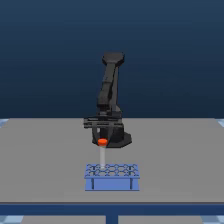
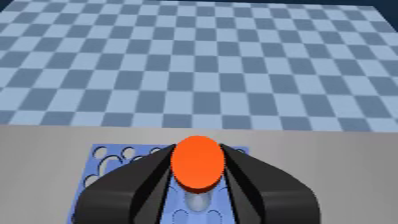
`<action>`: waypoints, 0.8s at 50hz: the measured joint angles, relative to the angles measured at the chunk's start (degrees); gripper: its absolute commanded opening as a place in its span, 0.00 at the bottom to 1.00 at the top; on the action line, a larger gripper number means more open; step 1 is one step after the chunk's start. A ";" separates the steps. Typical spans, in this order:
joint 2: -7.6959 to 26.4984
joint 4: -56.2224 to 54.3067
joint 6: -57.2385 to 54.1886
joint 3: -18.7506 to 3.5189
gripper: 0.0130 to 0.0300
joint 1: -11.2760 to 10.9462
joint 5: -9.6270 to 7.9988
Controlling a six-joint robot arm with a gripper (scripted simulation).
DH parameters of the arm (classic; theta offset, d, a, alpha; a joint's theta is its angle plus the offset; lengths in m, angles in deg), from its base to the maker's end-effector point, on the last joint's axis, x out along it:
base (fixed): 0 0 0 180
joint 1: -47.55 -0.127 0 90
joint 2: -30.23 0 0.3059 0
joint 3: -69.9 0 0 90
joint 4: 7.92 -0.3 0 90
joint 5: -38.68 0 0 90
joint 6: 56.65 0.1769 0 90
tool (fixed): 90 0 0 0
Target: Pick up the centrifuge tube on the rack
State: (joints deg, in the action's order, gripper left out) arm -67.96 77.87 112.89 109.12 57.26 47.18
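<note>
The centrifuge tube (image 1: 102,154) hangs upright above the rack (image 1: 112,177), its orange-red cap (image 1: 102,142) held between the black fingers of my gripper (image 1: 102,141). Its pale body reaches down to about the rack's top, at the exterior view's left part of the grid. In the wrist view the orange-red cap (image 2: 197,163) fills the gap between my two dark fingers (image 2: 124,192), with the tube's pale body and the light-blue rack (image 2: 114,159) beneath it. The gripper (image 2: 197,172) is shut on the tube just under the cap.
The rack stands on a grey table (image 1: 40,160) near its front edge. The arm's black base (image 1: 117,137) stands behind the rack. A blue-and-white checkered floor (image 2: 195,65) lies beyond the table.
</note>
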 measured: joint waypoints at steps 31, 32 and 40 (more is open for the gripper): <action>-2.08 28.06 28.38 -2.27 0.00 0.00 0.51; -2.16 29.01 29.37 -2.36 0.00 0.00 0.57; -2.74 36.00 36.43 -3.12 0.00 0.00 1.12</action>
State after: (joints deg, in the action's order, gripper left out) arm -70.70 113.87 149.32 106.00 57.26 48.30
